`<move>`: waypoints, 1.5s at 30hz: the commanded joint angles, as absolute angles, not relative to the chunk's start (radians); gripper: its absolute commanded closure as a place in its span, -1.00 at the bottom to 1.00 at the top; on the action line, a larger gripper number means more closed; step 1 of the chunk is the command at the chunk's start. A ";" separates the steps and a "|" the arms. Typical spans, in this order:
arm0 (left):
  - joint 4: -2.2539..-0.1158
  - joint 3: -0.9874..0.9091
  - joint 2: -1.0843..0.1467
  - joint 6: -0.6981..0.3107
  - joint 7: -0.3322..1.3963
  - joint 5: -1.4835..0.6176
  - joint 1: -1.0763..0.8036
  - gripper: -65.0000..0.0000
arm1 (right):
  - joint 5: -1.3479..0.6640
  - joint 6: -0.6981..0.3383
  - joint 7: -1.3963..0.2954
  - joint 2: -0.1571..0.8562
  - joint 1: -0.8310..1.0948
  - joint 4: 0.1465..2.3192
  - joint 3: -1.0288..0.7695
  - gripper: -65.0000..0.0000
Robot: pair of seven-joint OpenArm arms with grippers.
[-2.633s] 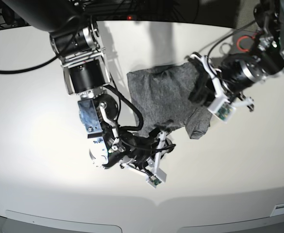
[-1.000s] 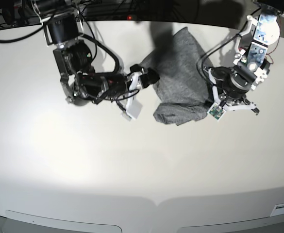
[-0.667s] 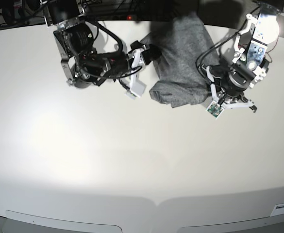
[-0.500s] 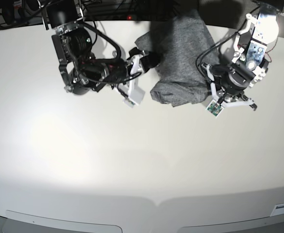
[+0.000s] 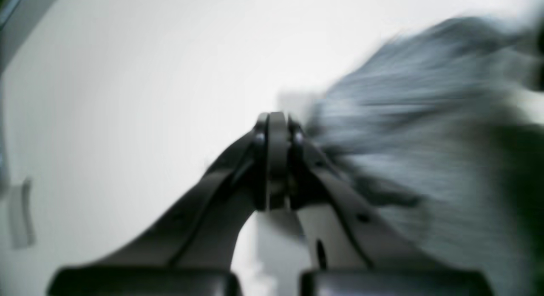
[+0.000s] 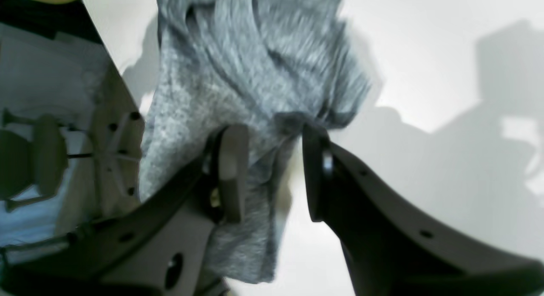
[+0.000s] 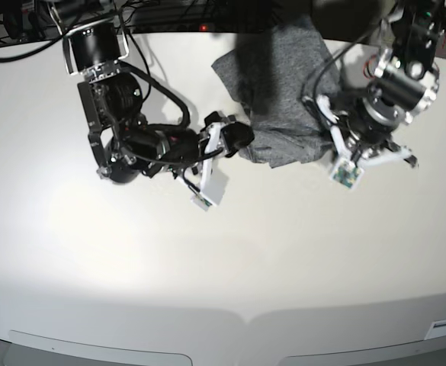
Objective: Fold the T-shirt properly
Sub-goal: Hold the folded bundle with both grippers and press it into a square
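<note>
Grey T-shirt (image 7: 280, 91), bunched, at far middle of white table (image 7: 223, 252), one gripper at each side.

Shirt: heather-grey knit, plain, crumpled into a loose heap with folds running lengthwise; near edge rolled under, far part reaching the table's back edge. Right gripper (image 6: 272, 177): jaws narrowly parted, shirt's left edge lying between and behind them, no cloth touching the dark fingertips (image 6: 312, 136); no grip on cloth. In base view, seen at the shirt's lower left corner (image 7: 234, 137). Left gripper (image 5: 274, 130): jaws pressed together, nothing seen between them, tips just beside the blurred shirt edge (image 5: 425, 130); in base view, at the shirt's other side (image 7: 329, 141).
</note>
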State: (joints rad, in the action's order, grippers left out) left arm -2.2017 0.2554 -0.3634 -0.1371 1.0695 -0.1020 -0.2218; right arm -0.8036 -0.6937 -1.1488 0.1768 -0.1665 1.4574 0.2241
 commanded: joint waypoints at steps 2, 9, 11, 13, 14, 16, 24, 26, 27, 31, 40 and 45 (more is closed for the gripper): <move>-2.216 0.252 -0.345 -0.142 1.049 -0.115 -0.291 1.00 | -0.794 -0.698 -1.106 0.175 -0.211 1.475 0.222 0.32; -2.109 0.252 -0.285 -0.142 0.963 -0.068 -0.454 1.00 | -0.782 -0.698 -1.085 0.175 -0.276 1.475 0.222 0.32; -2.049 0.252 -0.282 -0.142 0.939 -0.040 -0.452 1.00 | -0.786 -0.698 -1.084 0.175 -0.292 1.475 0.222 0.32; -1.979 0.252 -0.283 -0.144 0.917 -0.023 -0.439 1.00 | -0.789 -0.698 -1.084 0.174 -0.300 1.475 0.222 0.32; -1.942 0.252 -0.282 -0.161 0.915 -0.027 -0.429 1.00 | -0.789 -0.698 -1.083 0.174 -0.303 1.475 0.222 0.32; -1.871 0.259 -0.283 -0.196 0.906 -0.026 -0.410 1.00 | -0.789 -0.698 -1.066 0.174 -0.303 1.475 0.222 0.32; -1.780 0.332 -0.283 -0.214 0.894 -0.005 -0.263 1.00 | -0.784 -0.698 -1.069 0.122 -0.299 1.475 0.223 0.32; -1.780 0.351 -0.283 -0.214 0.897 0.027 -0.235 1.00 | -0.785 -0.698 -1.151 0.095 -0.299 1.475 0.223 0.32; -1.780 0.357 -0.283 -0.213 0.896 0.030 -0.226 1.00 | -0.791 -0.698 -1.200 0.086 -0.299 1.475 0.224 0.32; -1.780 0.357 -0.283 -0.213 0.897 0.026 -0.219 1.00 | -0.849 -0.698 -1.306 0.088 -0.304 1.475 0.271 0.32; -1.780 0.357 -0.283 -0.213 0.911 0.026 -0.219 1.00 | -0.539 -0.698 -1.058 0.110 -0.305 1.402 0.451 0.32; -1.780 0.357 -0.283 -0.213 0.916 0.026 -0.219 1.00 | -0.308 -0.698 -0.833 0.107 -0.315 1.400 0.452 0.32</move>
State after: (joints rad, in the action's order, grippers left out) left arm -1.7729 0.3584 -0.2794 -0.2134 0.8982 0.0257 -0.2211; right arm -0.2955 -0.6937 -0.8490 0.1112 -0.2859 1.3865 0.4580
